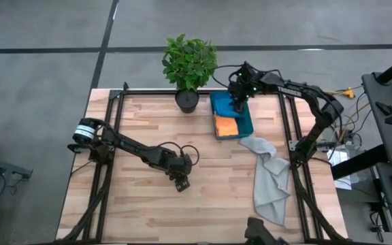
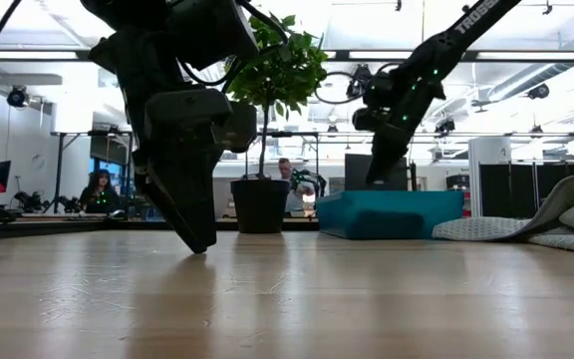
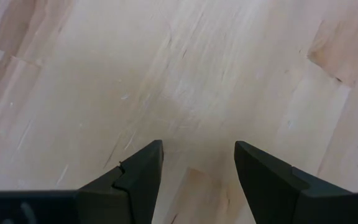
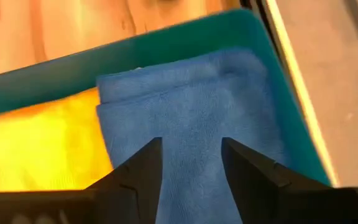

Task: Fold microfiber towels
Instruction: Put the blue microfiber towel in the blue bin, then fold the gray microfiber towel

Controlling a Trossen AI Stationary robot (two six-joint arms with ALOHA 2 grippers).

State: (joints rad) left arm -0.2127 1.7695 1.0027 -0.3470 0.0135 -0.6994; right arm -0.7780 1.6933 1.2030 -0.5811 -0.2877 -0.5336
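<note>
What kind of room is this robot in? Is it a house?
Not a house; it looks like a big open workshop or robot lab. The wooden table stands on a bare grey floor, a person sits at a desk far behind it, and long ceiling lights run overhead.

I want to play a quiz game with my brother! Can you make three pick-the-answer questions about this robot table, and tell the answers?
1. Where is the blue towel?
A. In the teal bin
B. On the floor
C. Under the plant

2. What colour is the towel lying loose on the table?
A. Red
B. Pale grey
C. Black

3. What is the left claw doing?
A. Holding a towel
B. Squeezing the plant
C. Open and empty over bare wood

Answers:
1. A: the blue towel lies in the teal bin beside the orange towel.
2. B: the grey towel sprawls by the right edge.
3. C: the left claw has only table between its fingers.
</note>
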